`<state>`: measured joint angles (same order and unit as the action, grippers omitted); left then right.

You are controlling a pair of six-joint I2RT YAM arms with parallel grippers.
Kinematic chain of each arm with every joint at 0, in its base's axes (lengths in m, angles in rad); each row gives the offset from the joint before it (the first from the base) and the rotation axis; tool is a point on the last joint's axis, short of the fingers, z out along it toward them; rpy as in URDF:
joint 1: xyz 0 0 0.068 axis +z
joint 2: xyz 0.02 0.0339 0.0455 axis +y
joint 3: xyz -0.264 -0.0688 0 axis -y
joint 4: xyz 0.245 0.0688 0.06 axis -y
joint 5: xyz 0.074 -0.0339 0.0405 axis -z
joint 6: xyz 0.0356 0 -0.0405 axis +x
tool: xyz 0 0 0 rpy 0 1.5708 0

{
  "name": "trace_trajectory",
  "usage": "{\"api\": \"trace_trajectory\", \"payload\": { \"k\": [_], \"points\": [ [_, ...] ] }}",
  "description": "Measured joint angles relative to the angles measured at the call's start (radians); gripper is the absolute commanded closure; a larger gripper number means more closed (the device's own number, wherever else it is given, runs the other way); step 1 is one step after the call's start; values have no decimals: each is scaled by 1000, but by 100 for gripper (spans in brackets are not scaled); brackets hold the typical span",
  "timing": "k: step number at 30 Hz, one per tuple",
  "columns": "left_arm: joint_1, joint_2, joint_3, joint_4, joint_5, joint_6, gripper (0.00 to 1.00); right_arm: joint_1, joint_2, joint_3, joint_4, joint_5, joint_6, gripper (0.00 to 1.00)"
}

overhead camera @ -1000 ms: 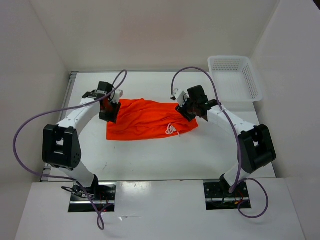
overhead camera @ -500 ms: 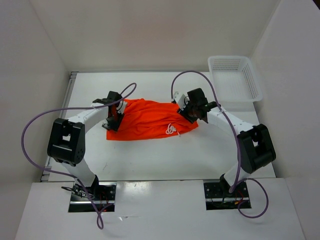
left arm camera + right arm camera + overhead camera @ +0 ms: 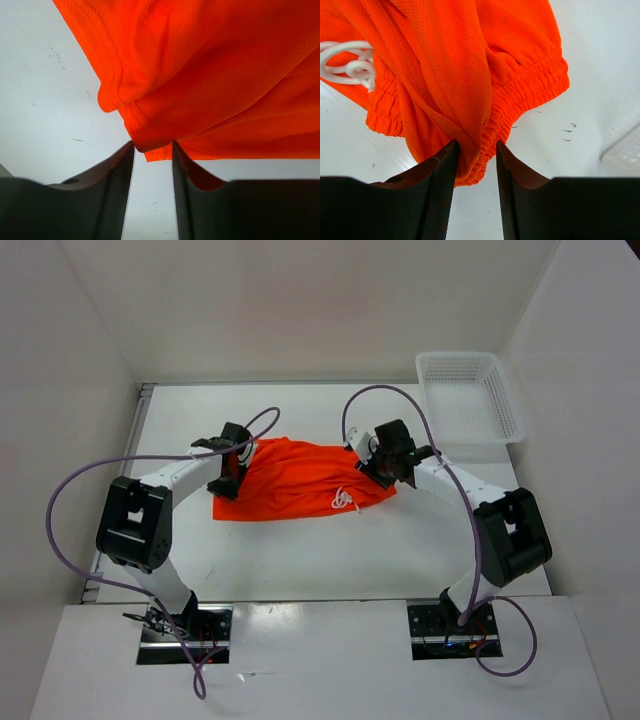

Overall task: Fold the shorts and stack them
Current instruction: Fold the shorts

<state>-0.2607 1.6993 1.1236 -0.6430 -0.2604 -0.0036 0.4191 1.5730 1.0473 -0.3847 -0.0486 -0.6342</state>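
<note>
Shorts (image 3: 300, 480) lie mid-table; left gripper (image 3: 152, 146) is closing on a hem corner (image 3: 142, 135) at 9 o'clock, right gripper (image 3: 476, 145) is still part open at the waistband (image 3: 535, 95) at 3. Thin grips may slip if arms lift unevenly.

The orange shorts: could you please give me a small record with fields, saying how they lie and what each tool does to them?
shorts: orange, spread on the white table, not yet folded
drawstring: white, looped near the waistband
left tool: closing on a hem corner
right tool: still part open at the gathered waistband
basket: white, far right, apart from the shorts
</note>
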Motion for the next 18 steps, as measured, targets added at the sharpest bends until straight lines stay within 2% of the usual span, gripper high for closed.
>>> {"api": "trace_trajectory", "payload": {
  "k": [3, 4, 8, 11, 12, 13, 14, 18],
  "points": [
    [-8, 2, 0, 23, -9, 3, 79, 0, 0, -18, 2, 1, -7, 59],
    [-9, 6, 0, 28, -10, 1, 87, 0, 0, -25, 2, 4, -10, 59],
    [-9, 43, 0, 46, -12, 1, 98, 0, -2, -40, 3, 16, -21, 60],
    [-9, 60, -2, 46, -12, 1, 100, 0, -5, -43, 3, 20, -33, 81],
    [-9, 60, -2, 45, -12, 1, 100, 0, -6, -43, 3, 21, -39, 92],
    [-8, 59, -2, 47, -14, 1, 100, 0, -8, -43, 3, 23, -47, 96],
    [-4, 59, -1, 47, -18, 1, 100, 0, -8, -43, 3, 24, -48, 100],
    [27, 59, 36, 41, -38, 1, 100, 0, -8, -39, 6, 40, -43, 100]
  ]
}}
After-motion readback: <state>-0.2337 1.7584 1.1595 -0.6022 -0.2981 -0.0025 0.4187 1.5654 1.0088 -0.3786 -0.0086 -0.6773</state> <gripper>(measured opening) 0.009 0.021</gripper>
